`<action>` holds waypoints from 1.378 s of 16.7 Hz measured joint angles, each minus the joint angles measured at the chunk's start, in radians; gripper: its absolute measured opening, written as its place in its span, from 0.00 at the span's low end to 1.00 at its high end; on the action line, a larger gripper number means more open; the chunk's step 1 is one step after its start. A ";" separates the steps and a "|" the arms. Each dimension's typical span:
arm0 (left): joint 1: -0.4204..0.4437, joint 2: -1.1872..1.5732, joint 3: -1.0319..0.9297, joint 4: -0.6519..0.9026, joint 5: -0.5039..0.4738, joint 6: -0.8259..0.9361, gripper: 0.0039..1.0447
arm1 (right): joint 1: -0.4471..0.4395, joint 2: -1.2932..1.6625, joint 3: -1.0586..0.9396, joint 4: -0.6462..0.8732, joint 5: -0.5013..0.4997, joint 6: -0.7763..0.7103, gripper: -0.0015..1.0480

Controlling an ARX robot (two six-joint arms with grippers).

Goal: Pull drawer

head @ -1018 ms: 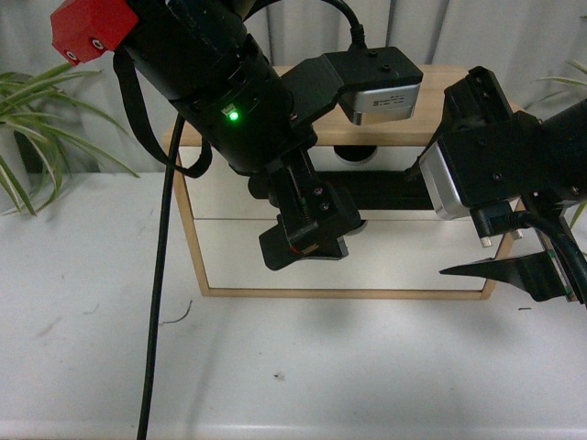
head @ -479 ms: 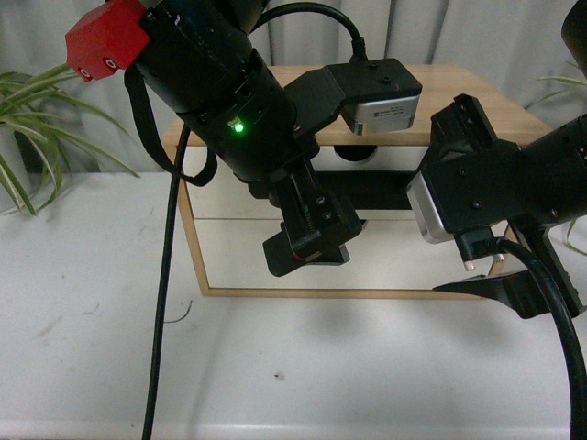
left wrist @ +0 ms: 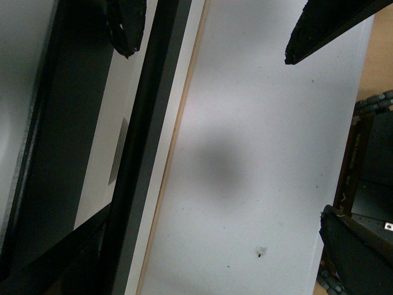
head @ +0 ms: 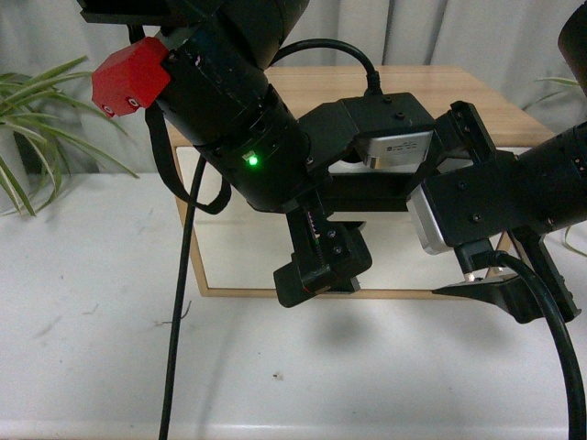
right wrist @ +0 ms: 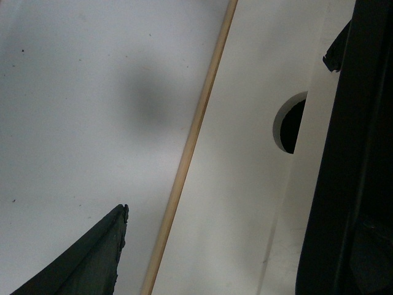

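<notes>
Wood of a pale, smooth grain frames the small cabinet that stands toward the far edge of the matte white table. The white-fronted wooden drawer fills the cabinet's upper half. Its long, straight black bar handle runs across the flat front, and a plain white front lies below it. In the right wrist view a half-round cut-out bites into the edge of a white panel.

The left gripper hangs spread. Its two blunt, matte black fingertips sit on opposite sides of the bar, neither visibly touching it. The right gripper, low by the cabinet's right bottom corner, also has its thin, wedge-shaped fingers apart, holding nothing.

A red angular block and a small green light mark the thick black left arm, and a silver box camera rides its wrist. Long narrow green leaves of a plant reach in at the table's far left edge.

Against half a second ago, the left arm sits lower and further right. Its gripper housing now overlaps the cabinet's bottom rail. The notch that showed under the cabinet top is hidden behind the arm and its camera. The handle and the right gripper are about where they were.
</notes>
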 joint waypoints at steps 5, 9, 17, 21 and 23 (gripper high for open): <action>-0.005 0.008 0.000 0.005 0.008 0.003 0.94 | 0.000 0.013 0.000 -0.025 0.011 -0.005 0.94; -0.005 0.009 0.002 0.002 0.010 0.003 0.94 | 0.000 0.013 0.000 -0.029 0.013 -0.002 0.94; -0.006 0.002 -0.010 0.007 0.019 0.002 0.94 | 0.003 -0.030 -0.062 0.017 0.023 0.024 0.94; -0.023 -0.045 -0.070 0.010 0.017 -0.013 0.94 | 0.014 -0.108 -0.162 0.049 0.048 0.047 0.94; -0.037 -0.091 -0.132 0.031 0.018 -0.032 0.94 | 0.021 -0.163 -0.224 0.047 0.056 0.055 0.94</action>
